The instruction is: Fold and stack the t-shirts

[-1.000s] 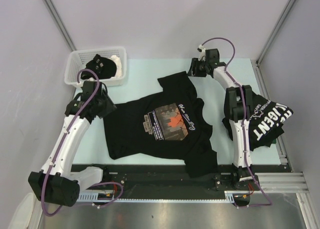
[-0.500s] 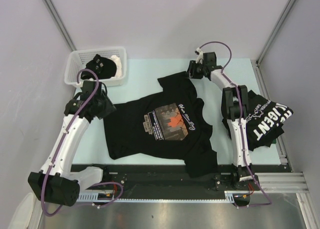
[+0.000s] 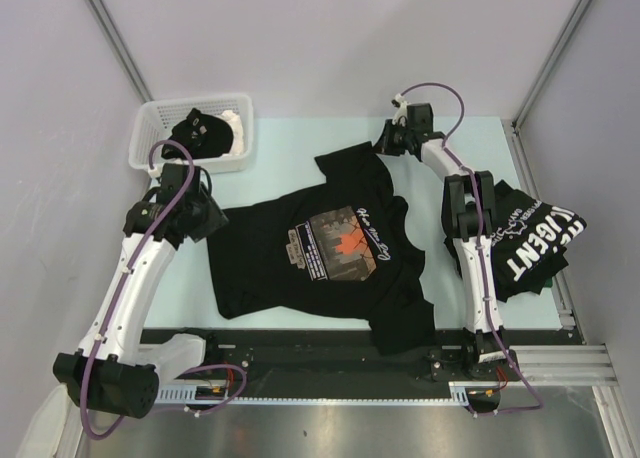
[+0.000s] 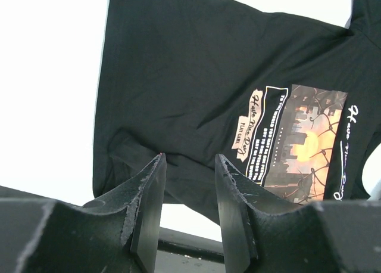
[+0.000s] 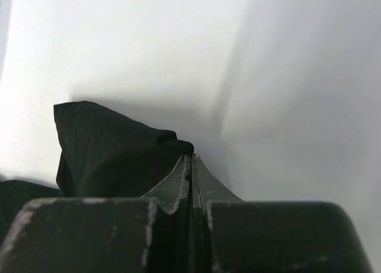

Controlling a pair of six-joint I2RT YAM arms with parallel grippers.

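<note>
Black t-shirt [image 3: 258,263] bears an orange-brown print [image 3: 340,240]; the basket [image 3: 150,138] is white.

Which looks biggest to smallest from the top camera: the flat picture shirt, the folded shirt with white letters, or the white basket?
1. flat picture shirt: clearly largest.
2. folded lettered shirt and white basket: nearly alike; the right arm hides some shirt, so no ranking.

2 t-shirts [image 3: 320,248] (blk, on table [image 3: 290,143]), 1 basket [image 3: 150,143].
</note>
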